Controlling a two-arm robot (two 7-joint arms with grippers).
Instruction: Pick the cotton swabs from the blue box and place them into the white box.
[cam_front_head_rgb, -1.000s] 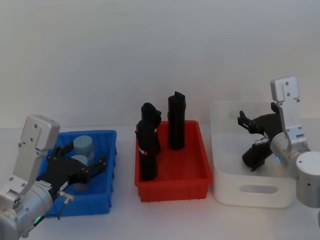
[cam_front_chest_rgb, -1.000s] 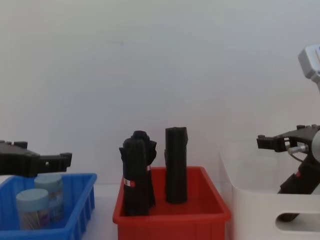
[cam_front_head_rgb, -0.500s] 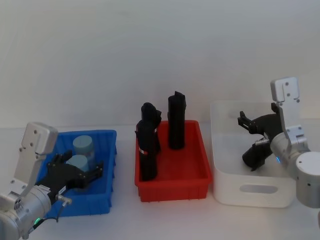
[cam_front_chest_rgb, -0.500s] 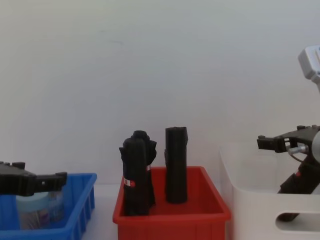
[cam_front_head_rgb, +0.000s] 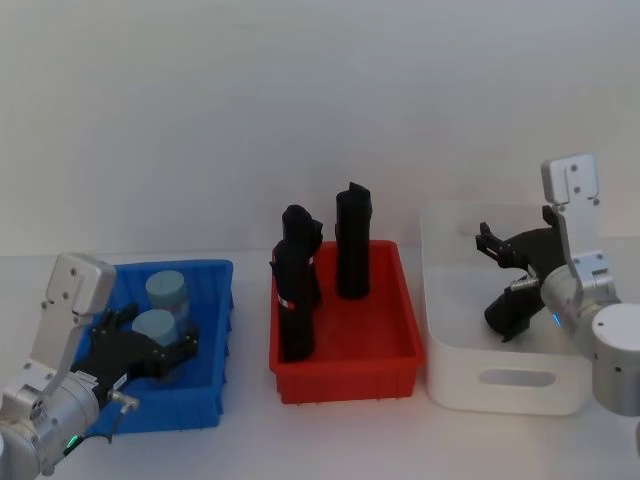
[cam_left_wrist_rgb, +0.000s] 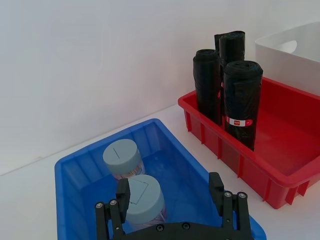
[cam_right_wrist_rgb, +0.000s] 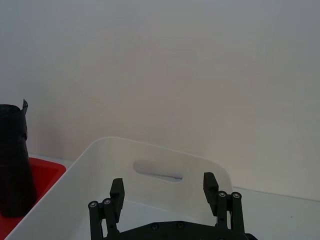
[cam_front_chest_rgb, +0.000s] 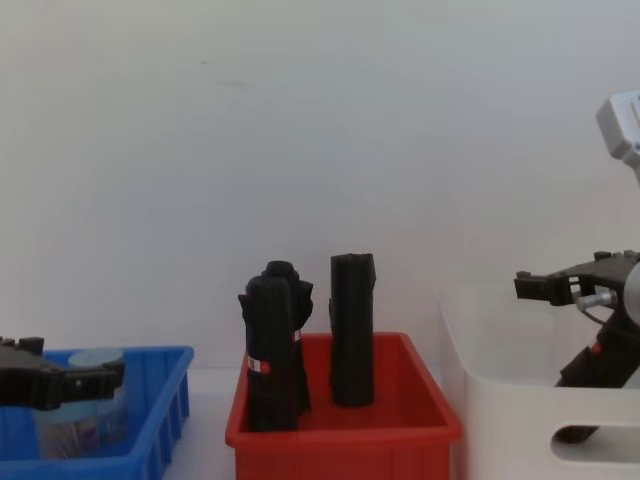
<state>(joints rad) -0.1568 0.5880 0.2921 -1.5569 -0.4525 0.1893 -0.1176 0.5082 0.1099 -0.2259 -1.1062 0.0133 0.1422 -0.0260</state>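
The grasping step is judged to be in hand. The left hand (cam_left_wrist_rgb: 169, 189) is placed low inside the blue box (cam_front_head_rgb: 200, 266), at the left of the tabletop (cam_front_head_rgb: 330, 440). Its fingers are spread wide on both sides of the nearer jar of cotton swabs (cam_left_wrist_rgb: 144, 199), and nothing is gripped yet. A second jar (cam_left_wrist_rgb: 121, 156) is seen upright just behind the first one, toward the far wall. The white box (cam_front_head_rgb: 460, 370) is found at the right, past the red box (cam_front_head_rgb: 345, 390) with the black rolls (cam_front_head_rgb: 352, 240). The right hand (cam_right_wrist_rgb: 163, 187) is held above the white box, wide open and empty.

For the next move, the fingers probably need to be closed on the jar's body. A straight lift would then be needed, high enough that the blue rim and the tall rolls are cleared.
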